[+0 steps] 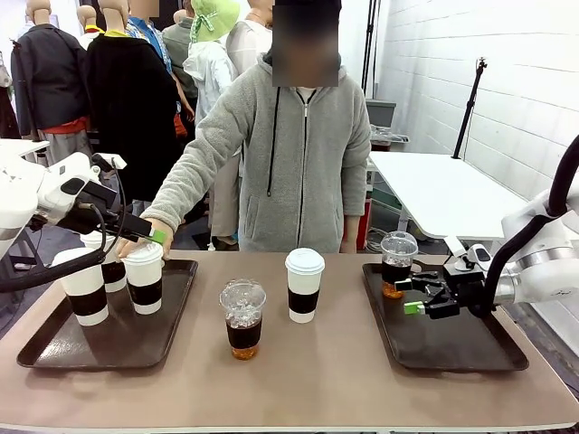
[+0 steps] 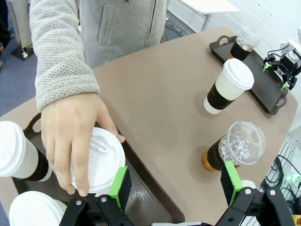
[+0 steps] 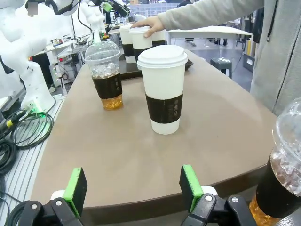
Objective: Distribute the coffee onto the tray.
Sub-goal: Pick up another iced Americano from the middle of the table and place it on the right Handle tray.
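Observation:
On the left tray (image 1: 54,348) stand three white lidded cups with dark sleeves (image 1: 84,289). A person's hand (image 2: 70,136) rests on the lid of the nearest-to-centre one (image 2: 106,160), and my left gripper (image 1: 154,237) hovers open just above it. A white cup (image 1: 304,285) and an iced coffee (image 1: 243,318) stand on the bare table between the trays. The second iced coffee (image 1: 398,264) sits at the far left corner of the right tray (image 1: 452,348). My right gripper (image 1: 409,296) is open and empty beside that cup, low over the tray.
The person in a grey hooded jacket (image 1: 298,154) stands at the far edge, one arm stretched to the left tray. A white table (image 1: 443,190) is behind at the right. Cables (image 3: 23,132) hang off the table's side.

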{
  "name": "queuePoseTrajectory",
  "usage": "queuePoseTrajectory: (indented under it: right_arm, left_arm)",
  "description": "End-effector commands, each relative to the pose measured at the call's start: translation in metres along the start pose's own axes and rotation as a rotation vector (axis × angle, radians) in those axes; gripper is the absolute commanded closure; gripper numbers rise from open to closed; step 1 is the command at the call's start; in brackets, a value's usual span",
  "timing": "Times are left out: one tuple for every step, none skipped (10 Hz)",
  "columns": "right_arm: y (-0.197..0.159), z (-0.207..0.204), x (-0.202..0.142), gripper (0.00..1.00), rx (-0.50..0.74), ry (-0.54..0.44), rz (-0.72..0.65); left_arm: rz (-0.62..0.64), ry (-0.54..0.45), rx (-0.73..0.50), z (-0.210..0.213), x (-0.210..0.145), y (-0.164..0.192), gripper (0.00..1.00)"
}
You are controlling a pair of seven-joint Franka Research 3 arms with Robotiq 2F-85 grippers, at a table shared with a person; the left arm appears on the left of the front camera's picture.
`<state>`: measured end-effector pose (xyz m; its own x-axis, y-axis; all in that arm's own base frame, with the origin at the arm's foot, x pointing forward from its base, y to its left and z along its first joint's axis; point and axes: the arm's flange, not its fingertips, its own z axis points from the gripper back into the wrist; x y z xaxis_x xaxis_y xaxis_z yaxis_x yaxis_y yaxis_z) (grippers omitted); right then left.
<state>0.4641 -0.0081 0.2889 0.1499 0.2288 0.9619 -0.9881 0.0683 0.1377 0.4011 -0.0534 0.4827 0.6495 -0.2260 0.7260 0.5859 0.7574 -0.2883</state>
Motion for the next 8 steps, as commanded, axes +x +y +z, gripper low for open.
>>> queuePoseTrajectory:
  right_arm:
    - [-0.001, 0.002, 0.000, 0.00, -0.004, -0.001, -0.013]
    - [-0.001, 0.002, 0.000, 0.00, -0.004, -0.001, -0.013]
    - [-0.001, 0.002, 0.000, 0.00, -0.004, -0.001, -0.013]
    - [-0.001, 0.002, 0.000, 0.00, -0.004, -0.001, -0.013]
    - [0.000, 0.002, 0.000, 0.00, -0.004, 0.000, -0.003]
    - [0.007, -0.007, 0.002, 0.00, -0.028, 0.010, -0.009]
    - [0.018, -0.015, 0.004, 0.00, -0.050, 0.010, -0.012]
    - [0.028, -0.023, 0.008, 0.00, -0.065, 0.009, -0.002]
  left_arm:
    - [-0.016, -0.014, -0.016, -0.003, -0.001, 0.005, 0.00]
    - [-0.016, -0.014, -0.016, -0.003, -0.001, 0.005, 0.00]
    - [-0.016, -0.014, -0.016, -0.003, -0.001, 0.005, 0.00]
    - [-0.016, -0.014, -0.016, -0.003, -0.001, 0.005, 0.00]
    - [-0.016, -0.014, -0.016, -0.003, -0.001, 0.005, 0.00]
    - [-0.016, -0.014, -0.016, -0.003, -0.001, 0.005, 0.00]
    - [-0.016, -0.014, -0.016, -0.003, -0.001, 0.005, 0.00]
    - [-0.016, -0.014, -0.016, -0.003, -0.001, 0.005, 0.00]
